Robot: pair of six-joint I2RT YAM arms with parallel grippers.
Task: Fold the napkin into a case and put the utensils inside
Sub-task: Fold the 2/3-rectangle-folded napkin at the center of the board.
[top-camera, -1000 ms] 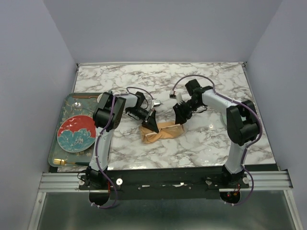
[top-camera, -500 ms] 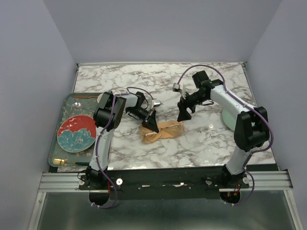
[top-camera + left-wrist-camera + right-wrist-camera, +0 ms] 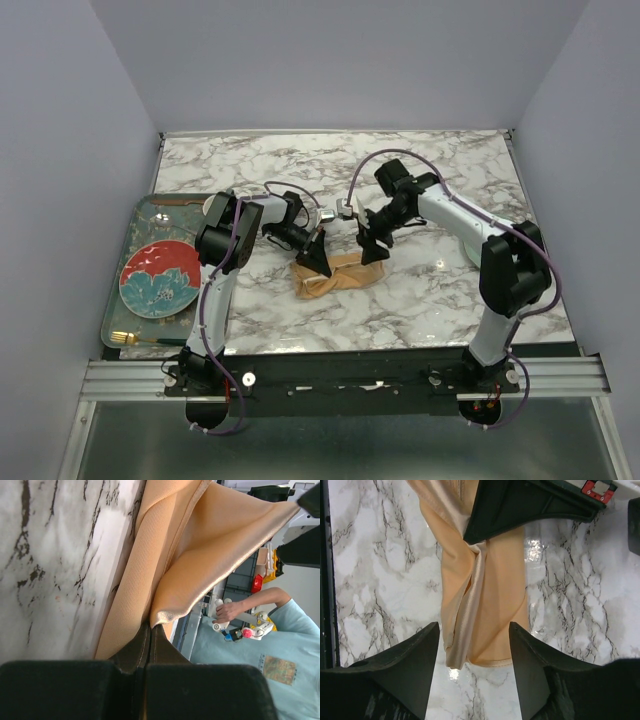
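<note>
Left gripper (image 3: 150,630) clamped on napkin (image 3: 210,545) edge, layer held raised | right gripper (image 3: 472,630) spread, empty, over opposite end | step: mid-fold | next: likely right pinches end, folds over

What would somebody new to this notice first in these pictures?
The peach-orange napkin, bunched in the middle of the white marble table, draws the eye at once. The left gripper is shut on a raised fold of it, and the right gripper stands open over its right end. At the table's left edge a grey tray holds a red flowered plate, with a gold fork at its near edge.
</note>
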